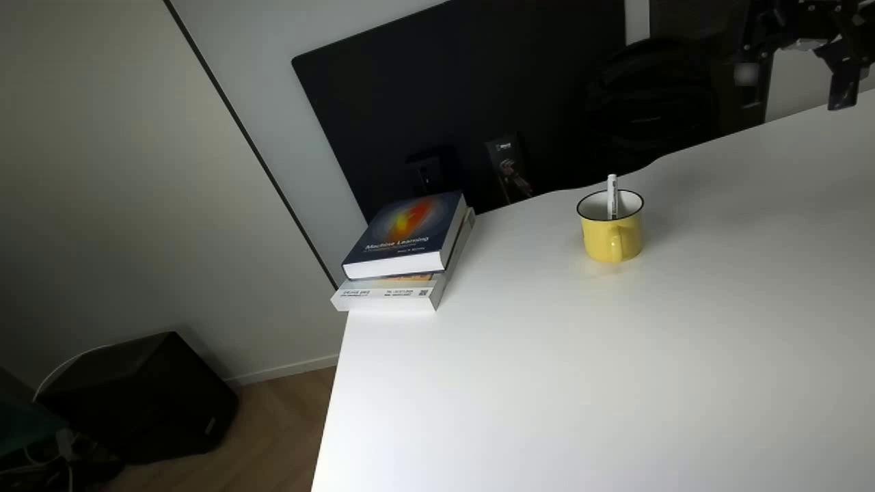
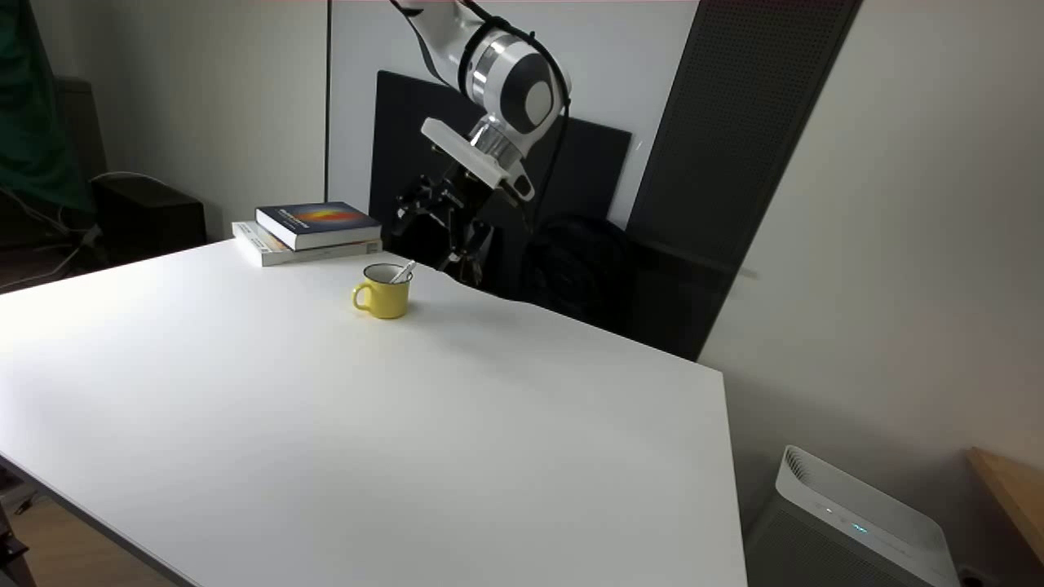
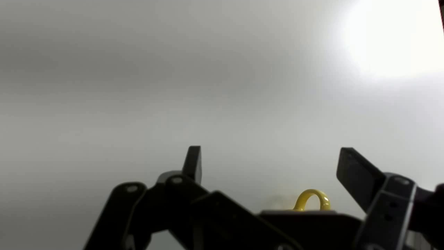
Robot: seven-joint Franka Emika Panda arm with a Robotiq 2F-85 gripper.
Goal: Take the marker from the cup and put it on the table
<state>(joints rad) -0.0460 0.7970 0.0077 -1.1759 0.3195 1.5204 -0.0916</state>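
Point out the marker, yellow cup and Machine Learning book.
Marker (image 1: 612, 195), in an exterior view: white shaft.
Yellow cup (image 2: 389, 301), in an exterior view: outer wall.
Machine Learning book (image 1: 409, 229), in an exterior view: front cover.

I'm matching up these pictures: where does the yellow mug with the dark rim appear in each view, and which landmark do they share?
In an exterior view: the yellow, dark-rimmed mug is right of centre, just above mid-height.
In an exterior view: the mug is left of centre, at mid-height.
Wrist view: only its looped yellow handle shows, low, right of centre, partly behind the black claw.
Shared landmark: the white tabletop.
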